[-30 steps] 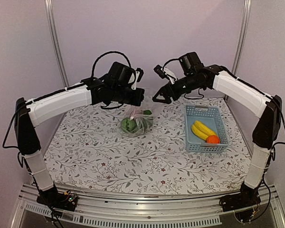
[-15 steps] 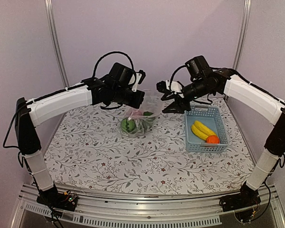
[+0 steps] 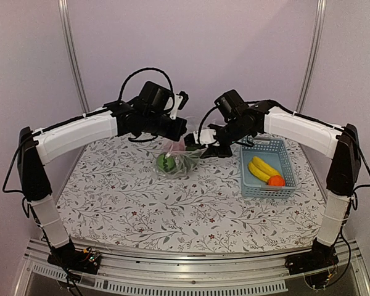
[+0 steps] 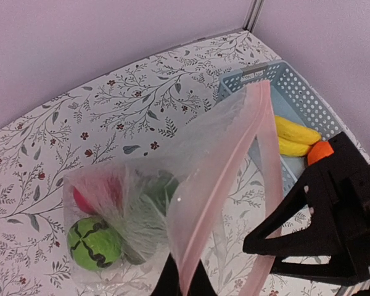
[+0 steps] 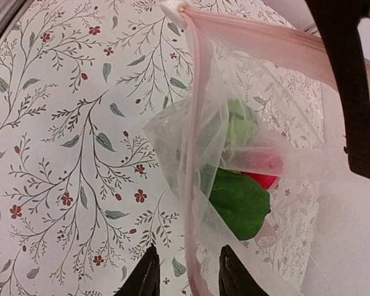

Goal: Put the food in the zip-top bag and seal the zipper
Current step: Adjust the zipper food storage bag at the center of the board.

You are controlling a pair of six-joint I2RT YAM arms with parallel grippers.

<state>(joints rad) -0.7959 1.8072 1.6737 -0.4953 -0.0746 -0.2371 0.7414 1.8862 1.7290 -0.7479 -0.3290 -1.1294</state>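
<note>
The zip-top bag [image 3: 184,161] hangs by its mouth over the cloth. It holds the green round one [image 4: 94,242], the red apple [image 4: 86,198] and the dark green piece [image 5: 240,200]. My left gripper [image 3: 180,132] is shut on the pinkish zipper [image 4: 234,154] and holds it up; its jaws pinch the strip at the bottom of the left wrist view [image 4: 185,279]. My right gripper [image 3: 200,147] is open at the bag's mouth. In the right wrist view [image 5: 190,279] its fingers stand either side of the zipper [image 5: 196,123]. The bananas [image 3: 262,168] and the orange [image 3: 275,180] lie in the basket.
The light-blue basket [image 3: 259,145] stands at the right of the flowered tablecloth [image 3: 123,197], close to the right arm. It also shows in the left wrist view [image 4: 259,77]. The purple back wall and metal posts stand just behind both grippers.
My right gripper has swung left and down from beside the basket to the bag's mouth, and now straddles the zipper strip. The left gripper has kept hold of the bag.
</note>
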